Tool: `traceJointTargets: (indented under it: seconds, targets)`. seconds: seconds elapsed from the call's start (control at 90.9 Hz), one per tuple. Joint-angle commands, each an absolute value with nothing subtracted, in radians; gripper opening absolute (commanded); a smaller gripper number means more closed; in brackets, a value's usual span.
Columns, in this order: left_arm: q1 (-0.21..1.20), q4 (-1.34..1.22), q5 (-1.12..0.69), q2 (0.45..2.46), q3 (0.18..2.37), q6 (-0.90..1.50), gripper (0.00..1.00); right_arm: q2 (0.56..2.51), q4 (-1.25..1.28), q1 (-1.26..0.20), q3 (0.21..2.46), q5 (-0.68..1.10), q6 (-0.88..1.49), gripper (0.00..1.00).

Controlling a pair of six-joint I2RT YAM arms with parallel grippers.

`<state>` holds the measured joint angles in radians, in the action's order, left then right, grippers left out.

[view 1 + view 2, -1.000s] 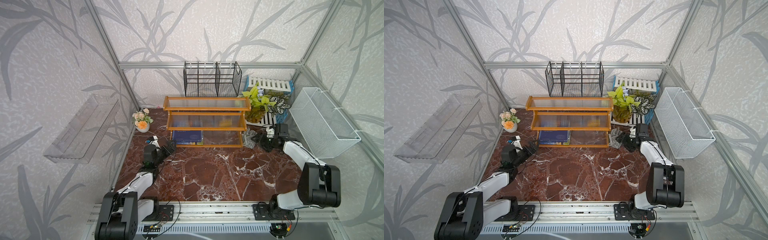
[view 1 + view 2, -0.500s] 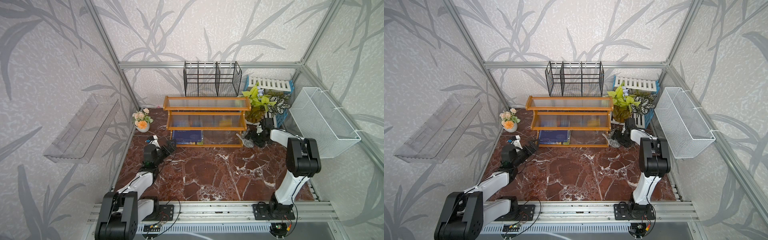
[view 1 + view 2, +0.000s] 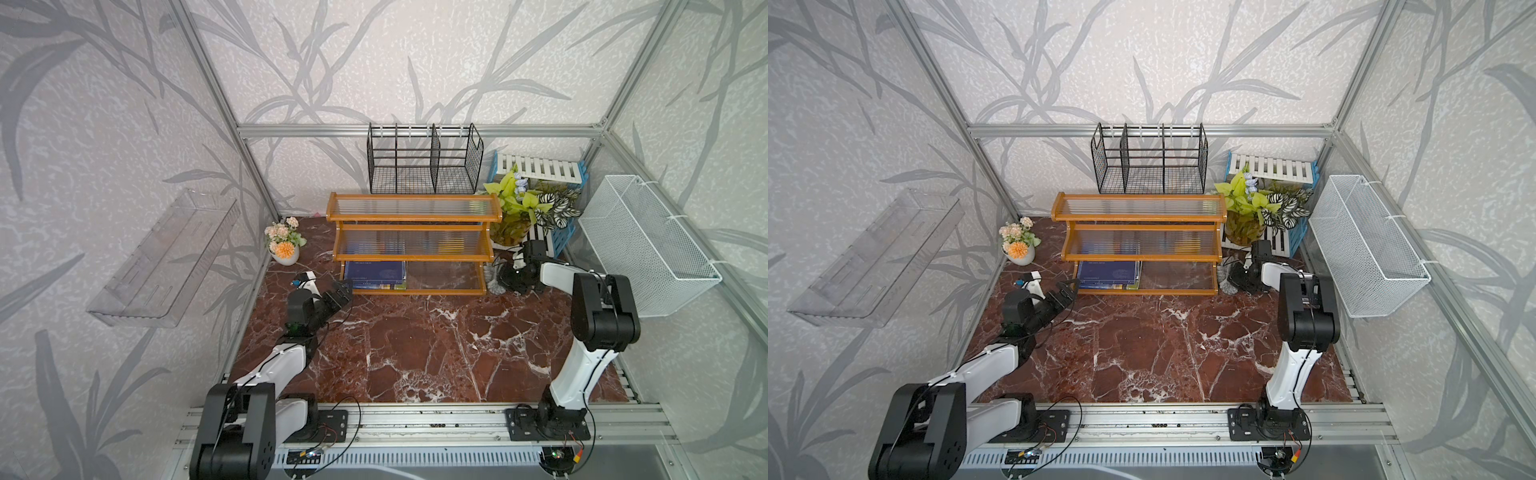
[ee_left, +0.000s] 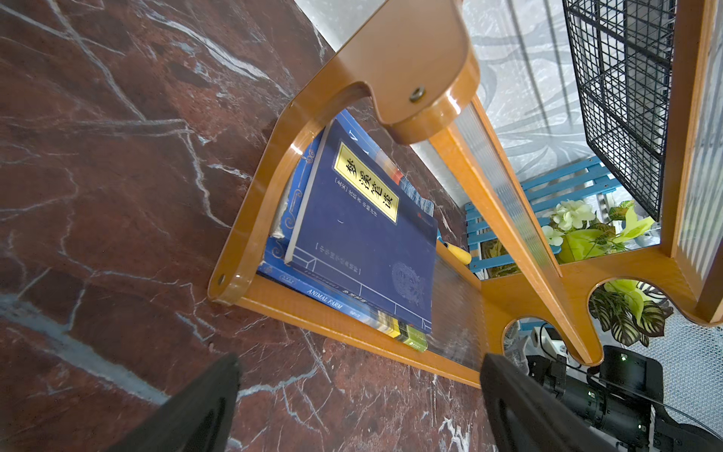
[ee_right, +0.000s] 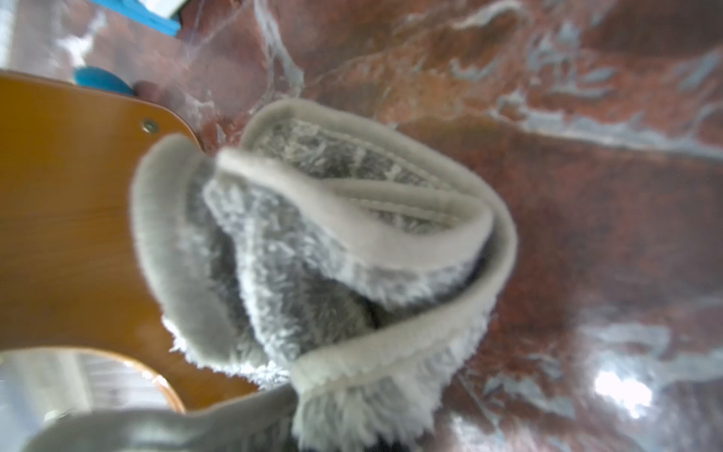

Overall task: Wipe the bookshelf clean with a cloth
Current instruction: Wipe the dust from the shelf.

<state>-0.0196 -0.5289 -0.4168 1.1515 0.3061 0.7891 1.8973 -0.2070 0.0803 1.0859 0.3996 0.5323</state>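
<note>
The right arm (image 3: 598, 307) has swung in, elbow up now, and the right gripper (image 3: 505, 279) has just snapped tight on the cloth (image 3: 491, 284). In the right wrist view the fluffy grey cloth (image 5: 332, 266) is bunched up right at the lens. It sits low, just beside the right end panel of the bookshelf (image 3: 411, 217), over the tabletop (image 3: 415, 340). Pickup made, I'd say. None of the 3 tiers looks wiped yet, so lifting comes next. The left gripper (image 3: 343, 291) hasn't budged, jaws spread wide, aimed at the blue books (image 3: 376, 272) on the bottom tier.
</note>
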Motion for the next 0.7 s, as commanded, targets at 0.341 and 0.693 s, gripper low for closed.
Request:
traceJointTargets:
  seconds: [0.341, 0.693]
  targets:
    - [-0.015, -0.499, -0.397, 1.137, 0.339, 0.776, 1.00, 1.773, 0.056, 0.235, 0.891, 0.819, 0.776, 0.00]
    - [-0.015, -0.529, -0.400, 1.182, 0.334, 0.775, 1.00, 1.906, 0.313, 0.161, 0.897, 0.910, 0.990, 0.00]
